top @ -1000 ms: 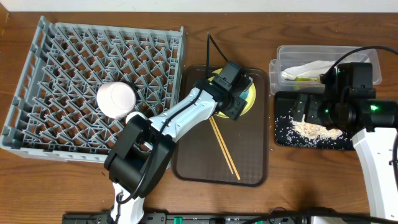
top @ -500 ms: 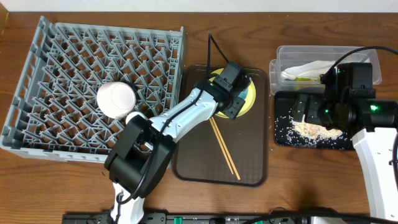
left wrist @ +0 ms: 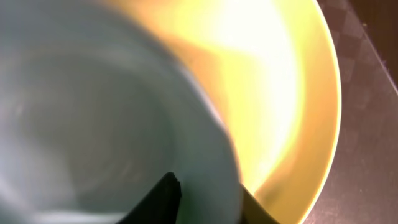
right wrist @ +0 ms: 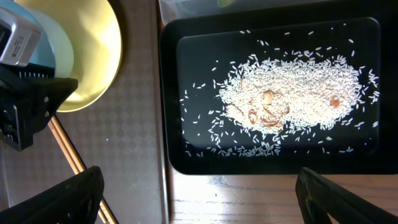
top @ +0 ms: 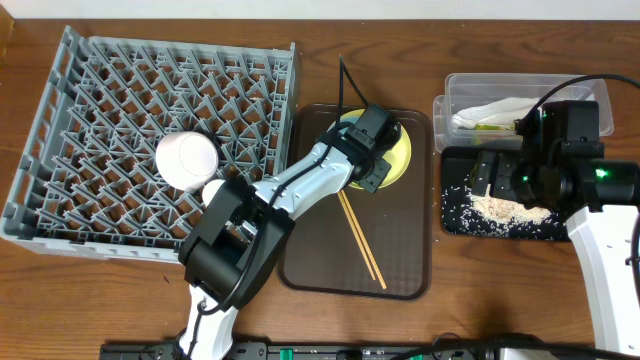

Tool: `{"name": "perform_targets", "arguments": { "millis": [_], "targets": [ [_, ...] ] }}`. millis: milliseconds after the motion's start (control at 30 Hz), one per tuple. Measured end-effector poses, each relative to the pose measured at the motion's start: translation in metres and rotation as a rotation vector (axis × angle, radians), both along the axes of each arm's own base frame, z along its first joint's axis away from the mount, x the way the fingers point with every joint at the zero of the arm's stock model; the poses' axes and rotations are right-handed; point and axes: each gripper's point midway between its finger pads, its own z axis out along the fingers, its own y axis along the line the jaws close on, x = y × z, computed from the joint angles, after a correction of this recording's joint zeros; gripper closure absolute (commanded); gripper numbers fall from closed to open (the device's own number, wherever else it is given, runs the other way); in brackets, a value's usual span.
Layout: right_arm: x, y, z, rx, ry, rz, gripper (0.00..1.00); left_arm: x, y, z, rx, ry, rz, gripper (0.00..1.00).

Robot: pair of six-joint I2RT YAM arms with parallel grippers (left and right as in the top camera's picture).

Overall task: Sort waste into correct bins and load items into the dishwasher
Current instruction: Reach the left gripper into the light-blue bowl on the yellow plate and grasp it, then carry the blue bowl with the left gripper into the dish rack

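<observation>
The left gripper (left wrist: 210, 200) pinched the rim of the light blue bowl (left wrist: 93, 124), 1 finger inside and 1 outside. The bowl sat mouth-up on the yellow plate (top: 402, 160); being round, it had no long axis. The dish rack (top: 120, 100) lay at 9 o'clock, nearer this arm. The right gripper (right wrist: 199, 186) hung spread.

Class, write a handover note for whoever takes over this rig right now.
Left hand: fingers straddle light blue bowl rim, on yellow plate; grip unclear.
Right hand: open, empty, above black tray.
Done: rice in black tray; napkin, wrapper in clear tub; white bowl in rack.
Left: light blue bowl, yellow plate, chopsticks, all on brown tray, go to rack.
</observation>
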Motion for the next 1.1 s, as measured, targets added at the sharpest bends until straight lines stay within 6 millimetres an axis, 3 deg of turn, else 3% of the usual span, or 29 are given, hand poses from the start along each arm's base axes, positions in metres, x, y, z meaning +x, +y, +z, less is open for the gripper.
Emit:
{"name": "perform_targets", "arguments": {
  "millis": [100, 533, 667, 767, 933, 1100],
  "targets": [
    [0.0, 0.0, 0.0, 0.0, 0.0, 0.0, 0.04, 0.002, 0.0, 0.001, -0.001, -0.008, 0.0, 0.92],
    [0.0, 0.0, 0.0, 0.0, 0.001, 0.0, 0.04, 0.007, -0.003, 0.027, -0.03, -0.057, 0.0, 0.92],
    [-0.001, 0.0, 0.0, 0.0, 0.003, 0.0, 0.04, 0.012, -0.002, 0.061, -0.08, -0.109, 0.009, 0.92],
    [-0.001, 0.0, 0.0, 0.0, 0.004, 0.0, 0.04, 0.023, 0.009, 0.1, -0.13, -0.176, 0.04, 0.92],
    [-0.001, 0.0, 0.0, 0.0, 0.004, 0.0, 0.04, 0.046, 0.048, 0.162, -0.222, -0.284, 0.125, 0.92],
    [-0.001, 0.0, -0.001, 0.0, 0.005, 0.0, 0.05, 0.07, 0.09, 0.191, -0.357, -0.294, 0.19, 0.92]
  ]
}}
